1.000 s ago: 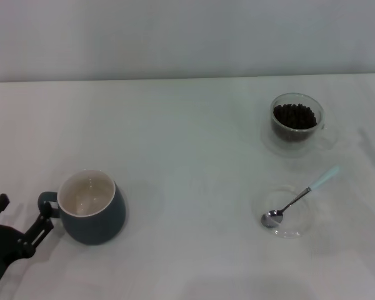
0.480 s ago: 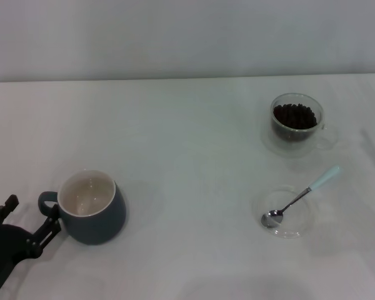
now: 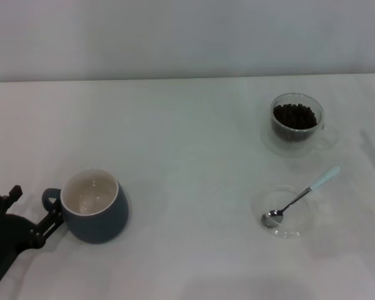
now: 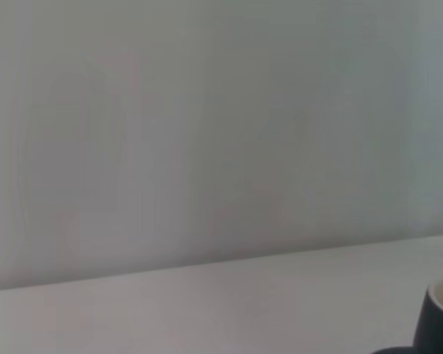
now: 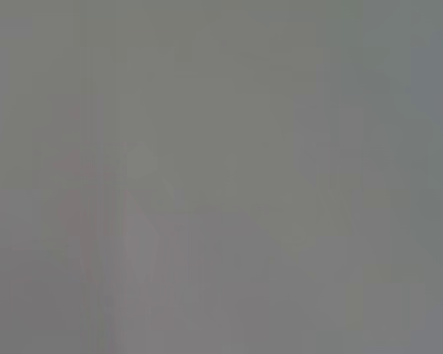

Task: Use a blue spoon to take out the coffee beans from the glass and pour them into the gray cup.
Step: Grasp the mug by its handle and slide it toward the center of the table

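Observation:
The gray cup (image 3: 95, 207) stands at the front left of the table, cream inside, its loop handle toward my left gripper (image 3: 35, 204). That gripper is open; one finger (image 3: 54, 218) lies right by the handle, and I cannot tell if it touches. The cup's edge also shows in the left wrist view (image 4: 440, 323). The glass (image 3: 296, 124) with the coffee beans (image 3: 294, 115) stands at the far right. The blue spoon (image 3: 300, 197) lies in a shallow clear dish (image 3: 286, 212), bowl down, pale handle pointing up and to the right. The right gripper is out of view.
The white table (image 3: 194, 156) meets a pale wall at the back. The right wrist view shows only a plain grey blur.
My left gripper has shifted and turned beside the cup's handle. The gray cup has slid slightly to the right. The glass, spoon and dish have not moved.

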Robot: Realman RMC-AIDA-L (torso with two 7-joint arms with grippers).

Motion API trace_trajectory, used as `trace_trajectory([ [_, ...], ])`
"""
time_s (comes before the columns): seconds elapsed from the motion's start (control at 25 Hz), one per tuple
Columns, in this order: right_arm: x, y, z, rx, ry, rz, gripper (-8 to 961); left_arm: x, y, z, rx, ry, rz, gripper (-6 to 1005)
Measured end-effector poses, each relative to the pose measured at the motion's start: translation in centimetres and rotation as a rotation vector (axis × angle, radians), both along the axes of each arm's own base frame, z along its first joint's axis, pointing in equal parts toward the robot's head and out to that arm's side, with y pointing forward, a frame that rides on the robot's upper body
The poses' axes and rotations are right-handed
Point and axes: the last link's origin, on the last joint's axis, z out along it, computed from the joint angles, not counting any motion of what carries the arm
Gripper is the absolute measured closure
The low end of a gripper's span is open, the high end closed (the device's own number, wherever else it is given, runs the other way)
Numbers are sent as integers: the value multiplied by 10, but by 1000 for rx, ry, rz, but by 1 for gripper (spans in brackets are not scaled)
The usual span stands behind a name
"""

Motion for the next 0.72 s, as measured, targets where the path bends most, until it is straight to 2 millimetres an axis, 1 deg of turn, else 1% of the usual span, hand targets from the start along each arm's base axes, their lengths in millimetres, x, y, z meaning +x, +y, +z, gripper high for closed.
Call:
trace_trajectory([
  [0.16, -1, 1, -1, -2, 5, 2, 81, 3, 6, 0, -7, 9, -11, 124],
  [0.72, -3, 3, -3, 1, 21, 1, 81, 5, 12, -2, -15, 53, -36, 127],
])
